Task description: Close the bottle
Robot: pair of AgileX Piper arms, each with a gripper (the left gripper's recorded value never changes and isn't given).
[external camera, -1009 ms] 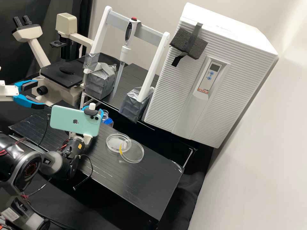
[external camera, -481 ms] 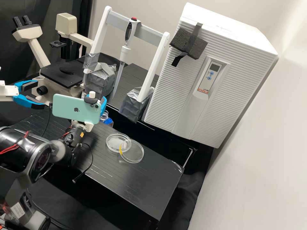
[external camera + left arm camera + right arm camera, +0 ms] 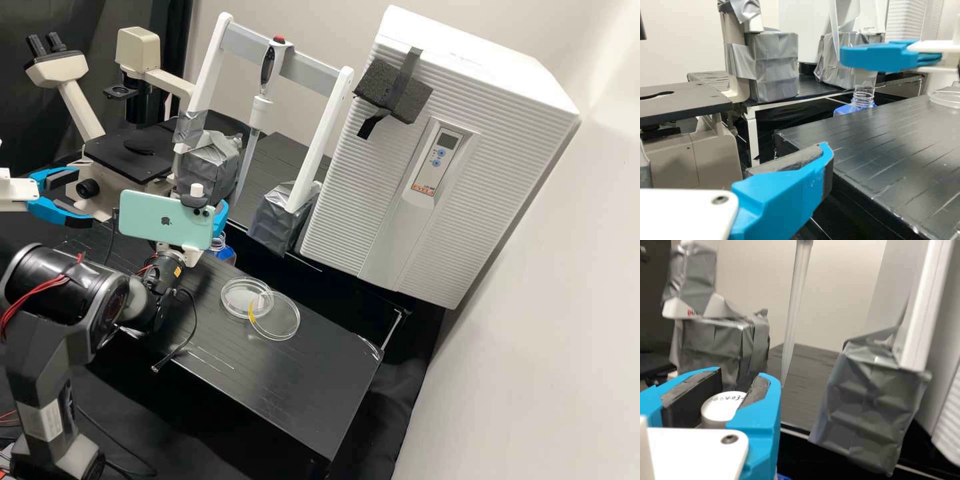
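A clear bottle [image 3: 863, 95] with a bare threaded neck and blue contents stands at the back edge of the black bench [image 3: 287, 380]. In the high view the bottle [image 3: 223, 252] is half hidden behind the mint phone on my right arm. My right gripper [image 3: 722, 407] is shut on a small white cap [image 3: 720, 406]. The left wrist view shows that gripper [image 3: 880, 56] right above the bottle's neck. My left gripper [image 3: 57, 195] hangs open at the far left beside the microscope, with nothing between its fingers [image 3: 785, 195].
Two clear Petri dishes [image 3: 260, 307] lie mid-bench. Behind the bottle, a pipette [image 3: 257, 113] hangs from a white stand on tape-wrapped blocks [image 3: 208, 167]. A microscope [image 3: 113, 153] stands at back left and a large white ribbed unit [image 3: 433, 153] at right.
My right arm has lifted and swung toward the back, carrying the cap from lower left to above the bottle. The left gripper has stayed put.
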